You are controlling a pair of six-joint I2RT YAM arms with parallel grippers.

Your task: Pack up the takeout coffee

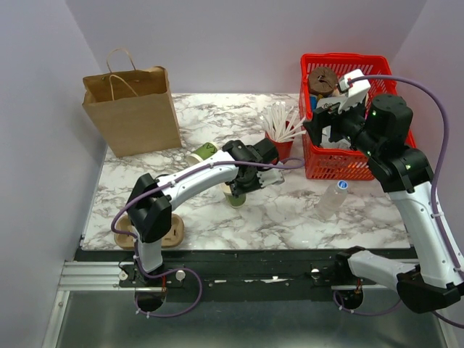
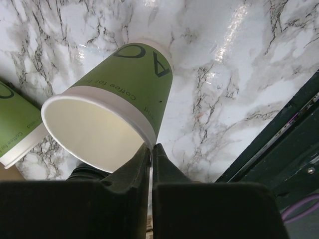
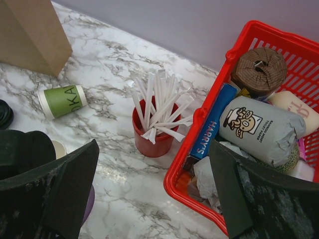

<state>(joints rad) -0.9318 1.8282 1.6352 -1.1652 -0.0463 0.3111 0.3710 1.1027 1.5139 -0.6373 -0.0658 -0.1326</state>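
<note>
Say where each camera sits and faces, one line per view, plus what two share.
Top external: overhead behind, looking down on the table; left arm, right arm show.
Left wrist: on left arm, facing down at the green cup; left gripper shows.
Right wrist: on right arm, facing the red stick cup and red basket; spread fingers show.
Shared: top and right wrist both see that cup and basket.
</note>
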